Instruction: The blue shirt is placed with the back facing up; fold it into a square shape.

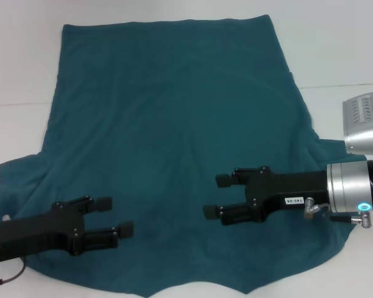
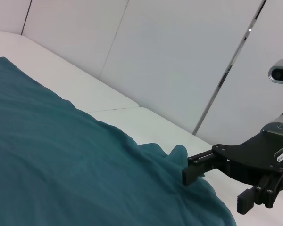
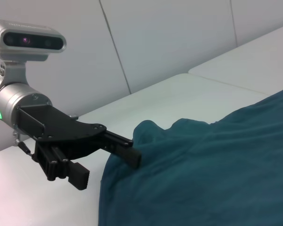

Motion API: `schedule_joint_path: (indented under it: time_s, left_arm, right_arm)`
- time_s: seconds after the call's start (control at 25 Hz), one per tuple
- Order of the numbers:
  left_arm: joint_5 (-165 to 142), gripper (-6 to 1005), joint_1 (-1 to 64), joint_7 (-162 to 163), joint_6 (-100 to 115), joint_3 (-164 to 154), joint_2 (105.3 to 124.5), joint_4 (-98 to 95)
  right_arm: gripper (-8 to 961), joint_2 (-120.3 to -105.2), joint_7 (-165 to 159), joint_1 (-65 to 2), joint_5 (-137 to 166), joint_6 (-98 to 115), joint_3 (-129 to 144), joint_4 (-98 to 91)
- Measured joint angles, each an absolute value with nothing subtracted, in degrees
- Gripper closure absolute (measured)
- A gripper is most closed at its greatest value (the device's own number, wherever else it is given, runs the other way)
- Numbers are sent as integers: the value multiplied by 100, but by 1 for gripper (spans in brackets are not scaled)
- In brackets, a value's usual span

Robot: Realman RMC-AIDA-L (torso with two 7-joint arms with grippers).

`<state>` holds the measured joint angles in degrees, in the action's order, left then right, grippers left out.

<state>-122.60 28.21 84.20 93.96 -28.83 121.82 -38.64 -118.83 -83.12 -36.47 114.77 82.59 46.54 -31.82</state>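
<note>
Head view: the blue shirt (image 1: pixel 174 143) lies spread flat on the white table (image 1: pixel 25 62), plain side up. The left gripper (image 1: pixel 118 217) and right gripper (image 1: pixel 214 195) hover above its near half, both with jaws apart and empty, fingertips pointing toward each other. To fold cleanly, each should probably reach outward to a sleeve edge and pinch only cloth.

Left wrist view: the right gripper (image 2: pixel 217 188) hangs over a rumpled sleeve.

Right wrist view: the left gripper (image 3: pixel 108 165) likewise. No containers appear.
</note>
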Motion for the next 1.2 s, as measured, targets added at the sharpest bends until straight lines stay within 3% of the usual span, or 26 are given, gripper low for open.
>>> schedule_joint_path:
  time_s: [0.84,1.2]
  left_arm:
    - [-12261,90,2814,8794,8938,-2810,12181,-3923]
    - [-12303,101,2771,9331,8406,-1893,11970,-3966]
  right_arm:
    - [39,-11894,-8368,-3665,11465,8225,4598,-3172]
    - [39,-11938,-8386,-3671,11388,8160,4595,-3171]
